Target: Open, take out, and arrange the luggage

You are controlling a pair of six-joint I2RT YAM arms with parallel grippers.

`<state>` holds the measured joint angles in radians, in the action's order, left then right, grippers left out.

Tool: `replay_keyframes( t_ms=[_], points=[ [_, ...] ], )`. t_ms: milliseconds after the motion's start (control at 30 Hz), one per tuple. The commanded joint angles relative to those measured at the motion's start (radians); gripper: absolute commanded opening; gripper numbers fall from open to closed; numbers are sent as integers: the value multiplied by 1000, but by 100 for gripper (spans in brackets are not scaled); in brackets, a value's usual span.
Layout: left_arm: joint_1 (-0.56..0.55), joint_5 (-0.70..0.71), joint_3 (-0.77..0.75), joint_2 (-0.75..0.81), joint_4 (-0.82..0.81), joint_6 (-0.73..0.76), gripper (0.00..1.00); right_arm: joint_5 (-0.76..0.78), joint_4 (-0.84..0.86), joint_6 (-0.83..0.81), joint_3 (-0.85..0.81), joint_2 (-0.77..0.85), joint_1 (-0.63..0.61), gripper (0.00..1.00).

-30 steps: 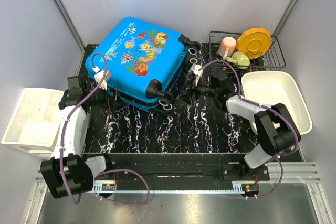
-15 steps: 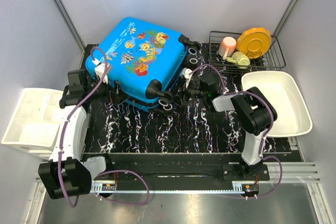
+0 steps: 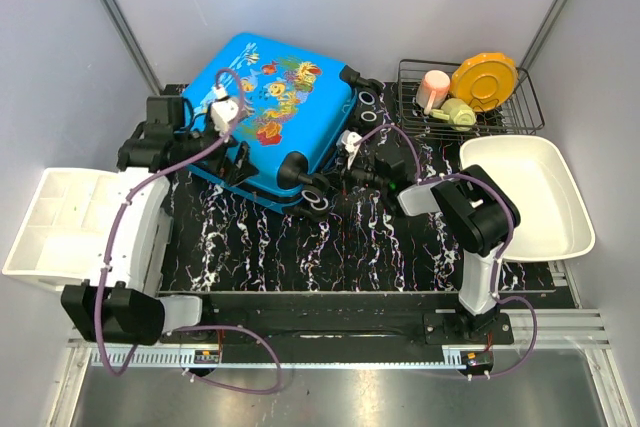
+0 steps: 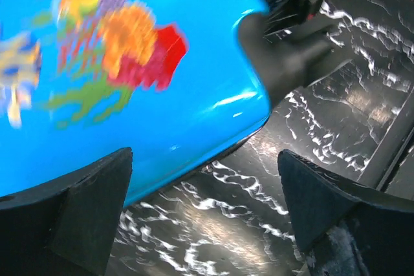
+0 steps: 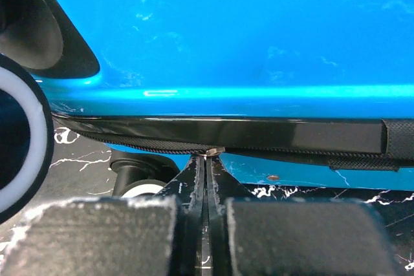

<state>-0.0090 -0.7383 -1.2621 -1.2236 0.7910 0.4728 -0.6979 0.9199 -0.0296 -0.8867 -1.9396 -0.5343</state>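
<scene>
Luggage (image 3: 265, 112) lies flat and closed in the upper middle of the top view, a little left of centre, on the black marbled table (image 3: 400, 257), with its fish-printed blue shell facing up. Its black wheels (image 3: 368, 99) line the right-hand edge, so the wheeled end faces the right of the frame. Its long axis runs roughly left to right, dipping slightly toward the lower right, though from above the outline looks close to square.

At upper right, just beyond the wheels, a wire basket (image 3: 528, 122) holds an orange disc (image 3: 483, 79), a pink cup (image 3: 434, 87) and a pale green item (image 3: 458, 112). Below it, at the right edge, sits a white bin (image 3: 560, 169). A white divided tray (image 3: 60, 232) sits at the left edge, well apart from the luggage.

The right gripper (image 5: 207, 159) is at the lower right side of the case. Its fingers are pressed together at the black zip seam between the two shells, and a small metal tab (image 5: 215, 152) shows just at their tips. Whether the tab is pinched cannot be told.

The left gripper (image 4: 204, 154) has its fingers spread wide over the near edge of the blue shell, gripping nothing.
</scene>
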Motion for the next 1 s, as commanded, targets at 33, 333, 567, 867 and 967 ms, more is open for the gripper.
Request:
replay_keyframes(
  t_ms=[33, 333, 567, 867, 967],
  points=[
    [-214, 29, -227, -83, 310, 492, 99, 38, 100, -30, 17, 40, 5, 0],
    [-518, 252, -301, -229, 357, 808, 99, 54, 48, 51, -1, 57, 20, 0],
    [-620, 275, -364, -355, 309, 852, 99, 67, 40, 66, 9, 70, 20, 0],
    [-645, 315, -359, -459, 264, 894, 93, 84, 40, 80, 9, 80, 22, 0],
    [-648, 327, -364, -478, 251, 880, 73, 100, 39, 71, 17, 83, 22, 0]
  ],
)
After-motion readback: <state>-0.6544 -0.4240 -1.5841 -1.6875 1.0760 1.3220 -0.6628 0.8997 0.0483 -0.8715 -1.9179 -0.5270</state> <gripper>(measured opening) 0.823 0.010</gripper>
